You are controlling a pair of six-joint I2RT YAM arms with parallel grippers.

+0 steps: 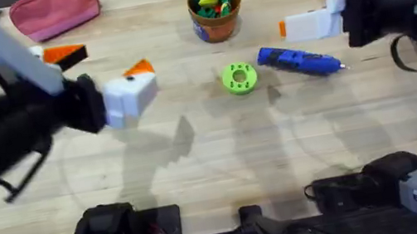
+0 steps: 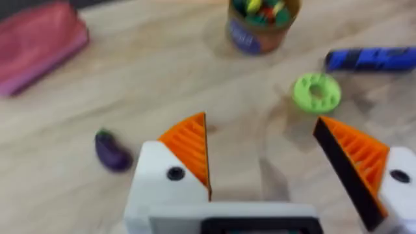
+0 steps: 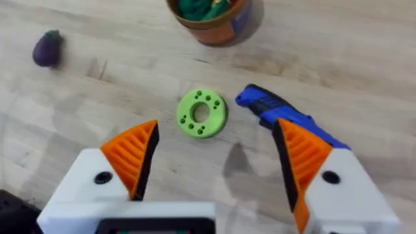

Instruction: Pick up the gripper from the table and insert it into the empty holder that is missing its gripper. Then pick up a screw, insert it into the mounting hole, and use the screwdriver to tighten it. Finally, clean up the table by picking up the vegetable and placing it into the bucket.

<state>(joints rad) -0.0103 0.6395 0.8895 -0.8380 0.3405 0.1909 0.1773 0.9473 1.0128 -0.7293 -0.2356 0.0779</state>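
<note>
While both arms are hanging above the worktop (image 1: 216,166), I am seeing the left pincer (image 2: 273,162) with its orange fingers (image 2: 190,144) spread wide, gripping and touching nothing. The right pincer (image 3: 214,159) is gaping just as wide, also bare. The screwdriver (image 1: 300,61) is lying just beside a green disc (image 1: 238,78), the bucket (image 1: 214,8) is standing farther back, and the vegetable (image 2: 112,151) is lying near the left pincer.

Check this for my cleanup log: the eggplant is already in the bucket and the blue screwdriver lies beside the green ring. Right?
Not quite. The eggplant still lies on the bare table, well apart from the bucket, as the left wrist view shows. The screwdriver does lie beside the green ring.
</note>
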